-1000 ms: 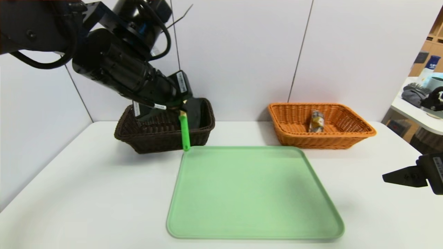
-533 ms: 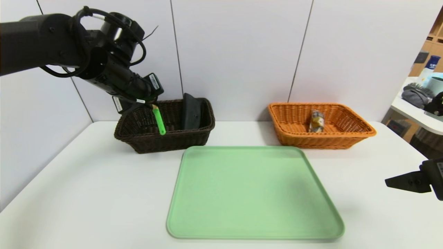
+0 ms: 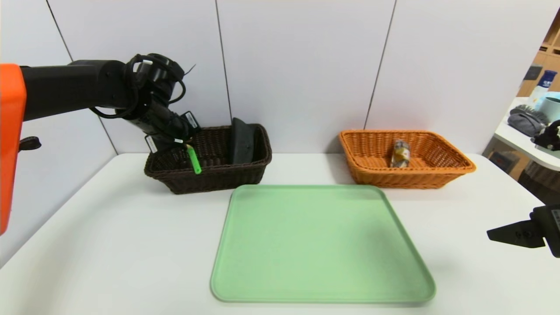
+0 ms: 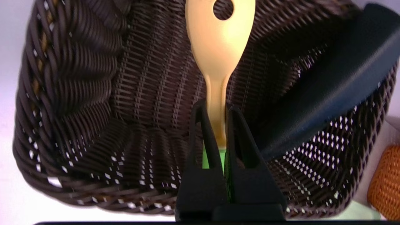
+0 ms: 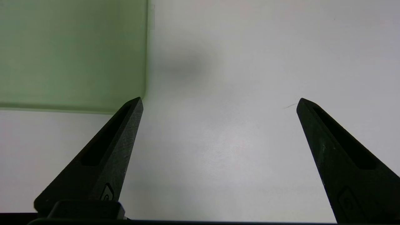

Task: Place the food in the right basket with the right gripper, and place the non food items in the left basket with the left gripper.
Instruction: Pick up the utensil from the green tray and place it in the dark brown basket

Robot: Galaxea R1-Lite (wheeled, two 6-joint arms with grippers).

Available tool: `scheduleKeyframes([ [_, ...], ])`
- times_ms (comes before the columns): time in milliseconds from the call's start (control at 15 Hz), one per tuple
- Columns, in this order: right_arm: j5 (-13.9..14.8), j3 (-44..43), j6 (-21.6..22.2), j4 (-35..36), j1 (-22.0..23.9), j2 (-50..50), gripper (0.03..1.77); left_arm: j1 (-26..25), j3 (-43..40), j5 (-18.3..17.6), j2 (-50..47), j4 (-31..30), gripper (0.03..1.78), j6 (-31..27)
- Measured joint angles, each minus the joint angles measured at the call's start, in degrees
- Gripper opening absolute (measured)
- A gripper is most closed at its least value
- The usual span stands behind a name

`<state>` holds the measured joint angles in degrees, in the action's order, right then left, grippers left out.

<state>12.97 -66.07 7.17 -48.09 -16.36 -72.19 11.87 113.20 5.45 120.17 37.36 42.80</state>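
Gripping the spoon [image 4: 220, 47] by its pale yellow neck, the jaws of the left gripper [image 4: 215, 125] are clenched at the dark brown basket [image 3: 210, 177], which sits at ten o'clock on the surface [image 3: 131, 245]. The spoon's bright green handle shows against that basket's near rim, while its pale bowl hangs over the basket's inside. The long black case [image 3: 242, 142] leans in the same basket, toward its three o'clock end. At one o'clock stands the orange basket [image 3: 407, 177], with the wrapped snack [image 3: 400, 154] inside. The green tray [image 3: 321, 245] lies between the arms, toward six o'clock. At four o'clock, the right gripper [image 5: 220, 104] waits over the surface beside the tray, jaws spread wide and holding nothing.
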Motion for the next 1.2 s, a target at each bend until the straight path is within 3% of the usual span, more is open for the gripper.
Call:
scheduleKeyframes([
  [200,-0.5,1.2,-0.1,0.1,0.0,-0.2,1.70,-1.2,0.4,-1.6,0.9,-0.4,0.08,0.2],
  [933,-0.6,1.9,-0.3,2.9,-1.6,-1.4,1.70,-2.0,0.5,-1.8,0.8,-2.0,0.08,1.5],
  [1200,-0.6,3.0,-0.5,5.3,-1.6,-1.4,1.70,-2.0,0.5,-1.9,0.9,-2.3,0.69,1.1],
])
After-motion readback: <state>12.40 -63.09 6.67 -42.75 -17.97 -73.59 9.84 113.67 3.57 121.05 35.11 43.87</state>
